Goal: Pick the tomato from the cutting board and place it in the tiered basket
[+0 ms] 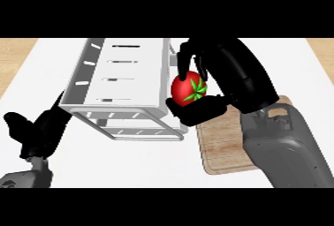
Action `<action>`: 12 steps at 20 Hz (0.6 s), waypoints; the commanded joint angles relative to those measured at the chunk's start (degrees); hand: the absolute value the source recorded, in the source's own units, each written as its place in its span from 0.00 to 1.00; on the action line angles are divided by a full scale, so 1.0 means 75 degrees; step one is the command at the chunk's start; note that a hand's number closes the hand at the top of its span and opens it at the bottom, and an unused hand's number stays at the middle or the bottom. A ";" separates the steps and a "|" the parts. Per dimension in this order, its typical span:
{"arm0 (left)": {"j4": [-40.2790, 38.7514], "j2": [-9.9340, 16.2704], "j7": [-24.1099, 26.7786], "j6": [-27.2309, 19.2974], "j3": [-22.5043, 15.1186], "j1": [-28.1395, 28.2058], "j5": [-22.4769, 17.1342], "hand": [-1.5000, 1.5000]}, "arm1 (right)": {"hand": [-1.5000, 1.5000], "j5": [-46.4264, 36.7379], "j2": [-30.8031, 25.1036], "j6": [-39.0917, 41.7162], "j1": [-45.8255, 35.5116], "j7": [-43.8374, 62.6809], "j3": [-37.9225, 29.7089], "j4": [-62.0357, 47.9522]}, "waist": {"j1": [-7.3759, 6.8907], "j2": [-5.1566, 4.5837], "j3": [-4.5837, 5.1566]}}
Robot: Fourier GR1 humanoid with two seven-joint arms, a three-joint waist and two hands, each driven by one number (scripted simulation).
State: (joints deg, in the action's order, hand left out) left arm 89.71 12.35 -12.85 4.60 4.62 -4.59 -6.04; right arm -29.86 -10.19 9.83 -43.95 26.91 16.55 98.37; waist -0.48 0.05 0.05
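Observation:
A red tomato [186, 88] with a green stem star sits in my right hand [215, 75], whose fingers and thumb curl round it. The hand holds it above the counter, just right of the white tiered basket [124, 75] and close to the basket's right wall. The wooden cutting board [218, 145] lies below and to the right, partly hidden by my right forearm. At the lower left, my left hand [36, 130] rests with its fingers relaxed and holds nothing.
The basket has slotted white walls and a lower tier frame [140, 130] toward the front. A white counter [130, 163] surrounds everything, with wood-coloured edges at the far corners.

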 commanded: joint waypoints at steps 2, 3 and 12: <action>0.0216 -0.0180 -0.0166 -0.0117 -0.0143 0.0159 0.0206 0.50 | 1.00 -0.0666 0.0868 -0.0207 -0.0291 0.0334 0.0275 -0.0661 | 0.0014 -0.0002 -0.0004; 0.0463 0.0069 0.0005 0.0147 0.0131 0.0463 -0.0034 0.50 | 1.00 -0.0576 0.0993 -0.0002 -0.0614 0.0595 0.0213 -0.0840 | -0.0014 0.0002 -0.0003; 0.0330 -0.0029 -0.0458 0.0137 0.0181 -0.0138 -0.0074 0.50 | 1.00 -0.0737 0.1350 -0.0713 -0.1033 0.0788 0.0695 -0.2143 | 0.0002 -0.0008 -0.0004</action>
State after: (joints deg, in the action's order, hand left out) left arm 92.41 11.88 -14.14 5.76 5.10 -2.99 -6.06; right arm -34.71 -1.35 7.10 -51.51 32.41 18.78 86.10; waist -0.40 0.39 -0.22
